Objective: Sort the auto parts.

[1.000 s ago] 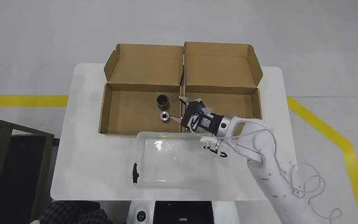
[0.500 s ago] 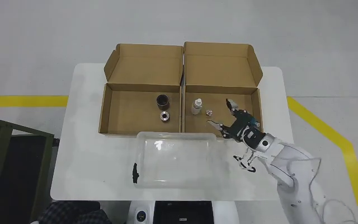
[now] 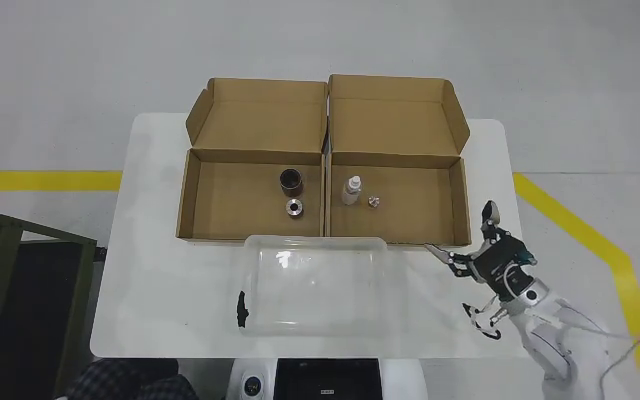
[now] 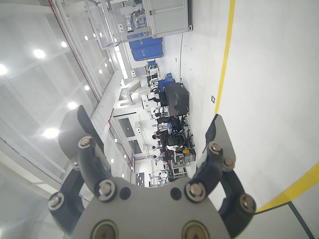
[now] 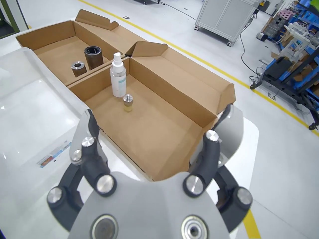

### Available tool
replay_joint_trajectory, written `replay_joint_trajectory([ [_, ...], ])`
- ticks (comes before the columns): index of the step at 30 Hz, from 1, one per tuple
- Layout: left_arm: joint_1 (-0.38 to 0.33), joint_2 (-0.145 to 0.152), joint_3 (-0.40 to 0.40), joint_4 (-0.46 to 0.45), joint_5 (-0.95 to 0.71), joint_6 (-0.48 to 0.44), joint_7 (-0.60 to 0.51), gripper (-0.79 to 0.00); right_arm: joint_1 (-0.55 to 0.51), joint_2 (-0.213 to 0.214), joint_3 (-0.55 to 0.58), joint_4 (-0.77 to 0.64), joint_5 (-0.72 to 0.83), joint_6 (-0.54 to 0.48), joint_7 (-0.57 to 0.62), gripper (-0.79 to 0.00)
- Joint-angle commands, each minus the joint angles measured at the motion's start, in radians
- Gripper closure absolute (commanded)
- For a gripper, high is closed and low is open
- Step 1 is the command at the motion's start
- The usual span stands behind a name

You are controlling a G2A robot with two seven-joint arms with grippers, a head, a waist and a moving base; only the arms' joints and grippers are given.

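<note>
Two open cardboard boxes sit side by side. The left box [image 3: 215, 200] holds a dark cylinder [image 3: 290, 181] and a small metal bushing [image 3: 294, 207]. The right box [image 3: 420, 200] holds a white spray bottle [image 3: 351, 189] and a small metal fitting [image 3: 373, 201]. In the right wrist view the bottle [image 5: 118, 78], fitting [image 5: 127, 103], cylinder [image 5: 93, 57] and bushing [image 5: 78, 68] stand upright. My right gripper [image 3: 468, 235] is open and empty at the table's right front edge, just outside the right box. My left gripper [image 4: 149, 125] is open and empty, facing the room.
A clear plastic bin [image 3: 315, 285] lies in front of the boxes, with a small black item [image 3: 241, 308] at its left edge. The white table [image 3: 150, 250] has bare room left of the bin. Both box lids stand open at the back.
My right gripper has drawn back from inside the right box to the table's right front edge. The spray bottle and fitting now stand uncovered in the right box.
</note>
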Motion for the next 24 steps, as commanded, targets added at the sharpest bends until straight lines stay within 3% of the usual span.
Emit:
replay_joint_trajectory([
  [1, 0.000, 0.000, 0.000, 0.000, 0.000, 0.000, 0.000, -0.785, -0.030, 0.001, 0.021, 0.002, -0.007, -0.001, -0.034, -0.785],
  [12, 0.000, 0.000, 0.000, 0.000, 0.000, 0.000, 0.000, -0.785, -0.127, 0.005, 0.058, 0.019, -0.053, 0.012, -0.162, -0.785],
  [24, 0.000, 0.000, 0.000, 0.000, 0.000, 0.000, 0.000, -0.785, -0.127, 0.005, 0.058, 0.019, -0.053, 0.012, -0.162, -0.785],
])
